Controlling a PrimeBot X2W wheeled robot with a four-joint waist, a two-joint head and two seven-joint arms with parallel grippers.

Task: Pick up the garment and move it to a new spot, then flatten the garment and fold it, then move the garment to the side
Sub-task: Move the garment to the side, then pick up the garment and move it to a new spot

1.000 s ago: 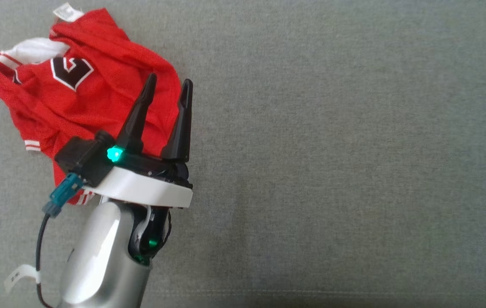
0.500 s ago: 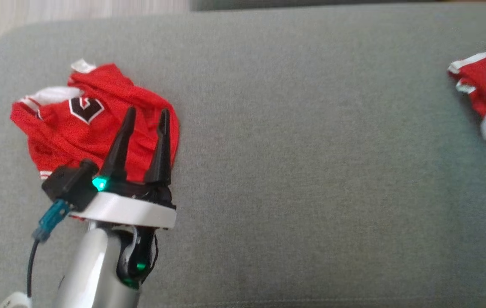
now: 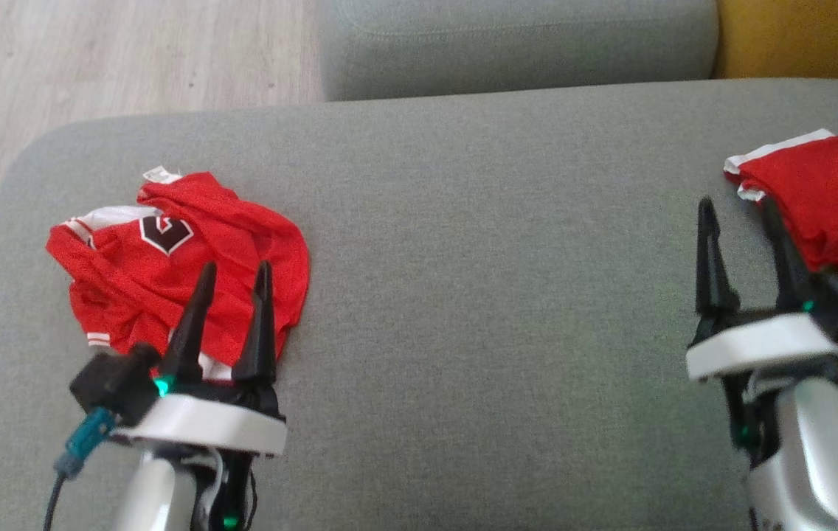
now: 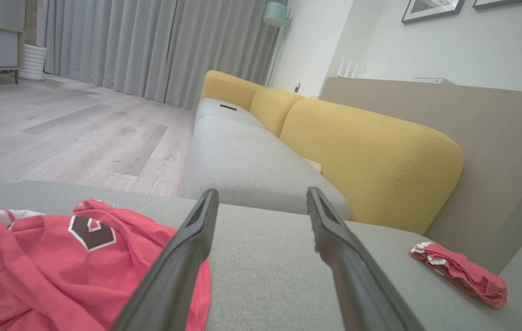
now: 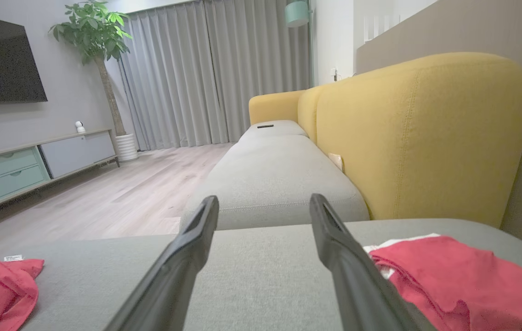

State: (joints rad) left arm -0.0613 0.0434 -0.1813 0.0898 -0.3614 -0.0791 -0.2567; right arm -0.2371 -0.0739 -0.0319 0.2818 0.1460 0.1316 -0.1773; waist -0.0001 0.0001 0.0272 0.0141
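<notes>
Both hands wide open, empty. Left hand (image 3: pixel 236 265) poised by crumpled jersey (image 3: pixel 131 280), likely next pick; right hand (image 3: pixel 733 203) beside folded shirt (image 3: pixel 825 192) parked at cushion (image 3: pixel 500 258) edge.

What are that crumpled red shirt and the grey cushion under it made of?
Crumpled red shirt: thin, matte knit, probably polyester sports mesh; it lies in soft folds, with a dark numeral and white trim. Grey seat cushion: woven upholstery fabric, matte, with a fine heathered grain.
</notes>
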